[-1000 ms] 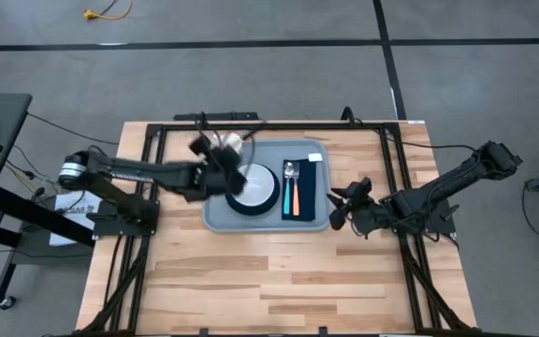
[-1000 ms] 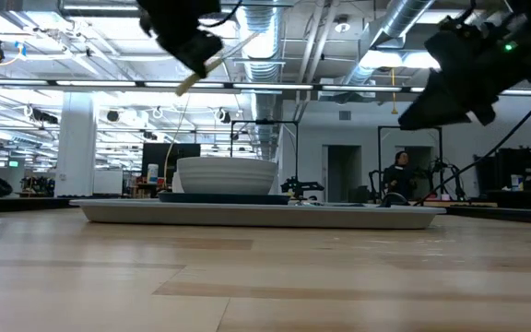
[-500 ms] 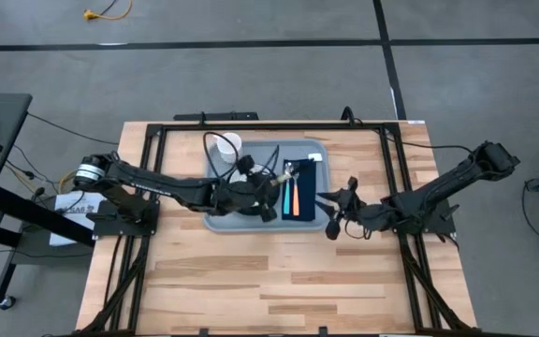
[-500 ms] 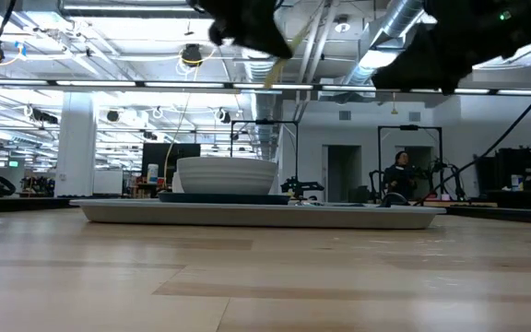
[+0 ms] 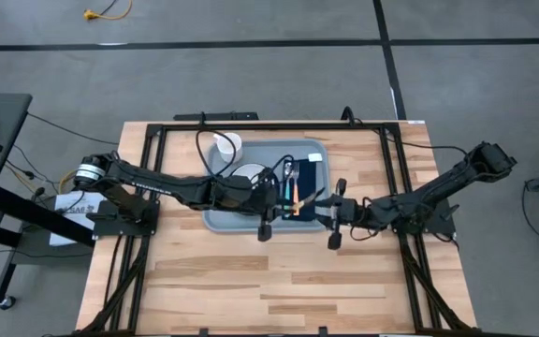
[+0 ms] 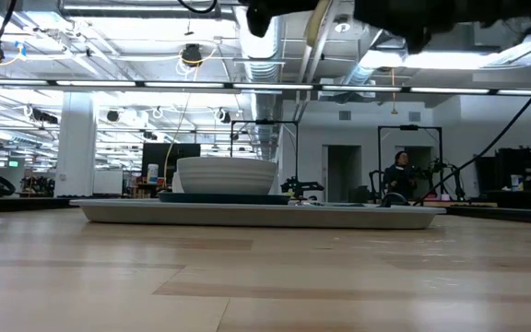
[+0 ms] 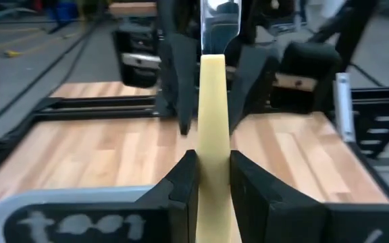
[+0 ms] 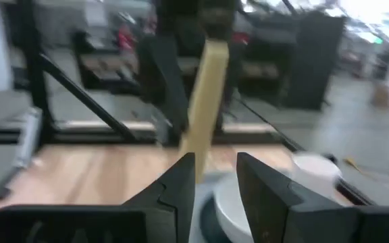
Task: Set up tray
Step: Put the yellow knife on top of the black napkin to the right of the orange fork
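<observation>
High view: tray (image 5: 221, 221) at 12 o'clock, stiff plastic, probably light; grasp the rim.
Left gripper (image 7: 213, 177): clamped on cream-handled utensil (image 7: 213, 115), perhaps a knife.
Right gripper (image 8: 215, 177): jaws apart, empty, facing it.

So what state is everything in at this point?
Tray: flat on the table, loaded.
Bowl: upright on the tray, on a dark plate.
Cup: upright in a tray corner.
Cloth: flat in the tray.
Cream-handled utensil: held in the air by its handle.
Left claw: shut on the utensil.
Right claw: open, facing the utensil's metal end.
</observation>
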